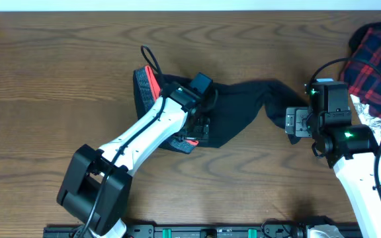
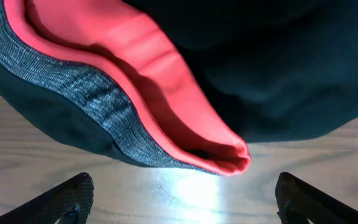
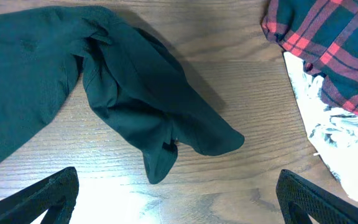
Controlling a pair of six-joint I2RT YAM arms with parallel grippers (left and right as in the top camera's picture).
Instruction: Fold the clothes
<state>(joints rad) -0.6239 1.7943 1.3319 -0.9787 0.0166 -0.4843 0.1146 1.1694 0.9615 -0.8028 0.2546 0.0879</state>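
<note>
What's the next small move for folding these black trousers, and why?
Probably lower the left gripper onto the red-edged waistband of the trousers and close on it. Both grippers stand open and hold nothing, the waistband lies just ahead of the left one, and the legs stretch out unfolded from the waistband by the left gripper.

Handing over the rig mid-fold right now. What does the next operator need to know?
Left gripper: open, empty, beside the red-edged waistband.
Right gripper: open, empty, near the bunched leg end.
Trousers: crumpled across the table, waistband left, legs right.
Done: no finished fold visible.
Left: flatten, then fold.
</note>
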